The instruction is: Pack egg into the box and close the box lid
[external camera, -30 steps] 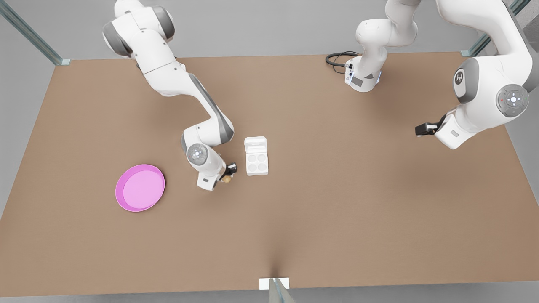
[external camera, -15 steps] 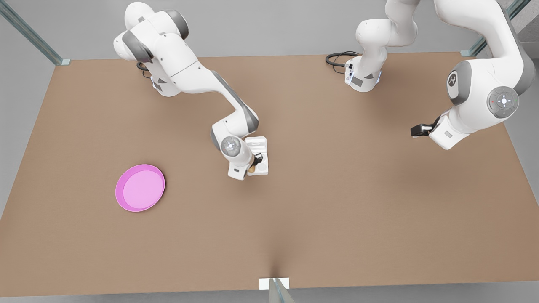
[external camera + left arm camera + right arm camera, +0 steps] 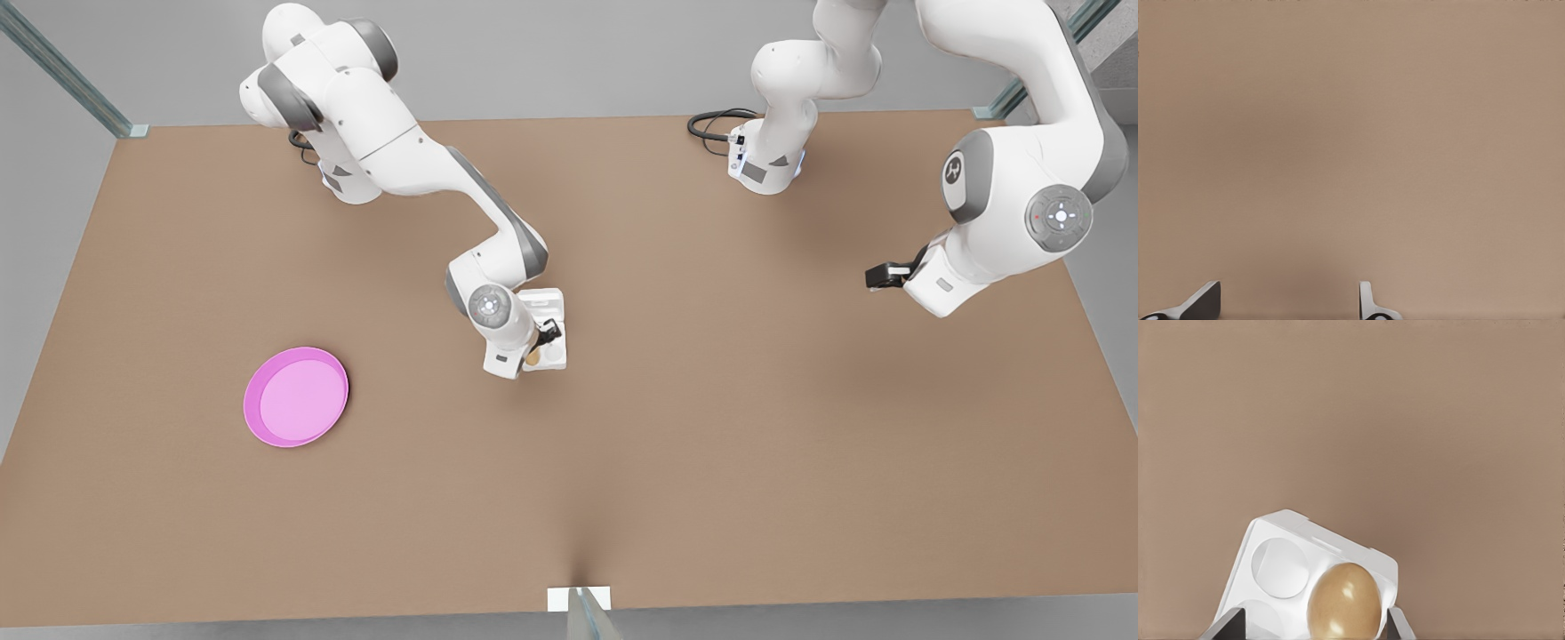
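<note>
Tan-brown and smooth, the egg (image 3: 532,358) is seen in the front view in the box (image 3: 553,356), at the cup nearest the camera on the front view's left. It is met there by the right gripper (image 3: 540,348), whose arm reaches in from the far-left corner. The box lid (image 3: 542,304) is laid open flat on the far side of the cup tray, partly hidden by the wrist. A pink plate (image 3: 296,396) is left bare, well apart on the front view's left. The left gripper (image 3: 876,278) is held waiting above the table (image 3: 711,444) at the front view's right, far from the box.

In the left wrist view only bare table is faced, and the left gripper's fingertips (image 3: 1368,300) are seen spread apart with nothing between them.

In the right wrist view the egg (image 3: 1343,600) is framed between the two fingers (image 3: 1399,623) of the right gripper, in one of the white cups; one neighbouring cup (image 3: 1279,567) is shown unfilled. The pads are spread wider than the shell, so it can be told that it is already released.

The egg is judged light, slippery and fragile, best pinched gently across its widest middle. The lid is judged thin and light, best pushed at its free edge.
</note>
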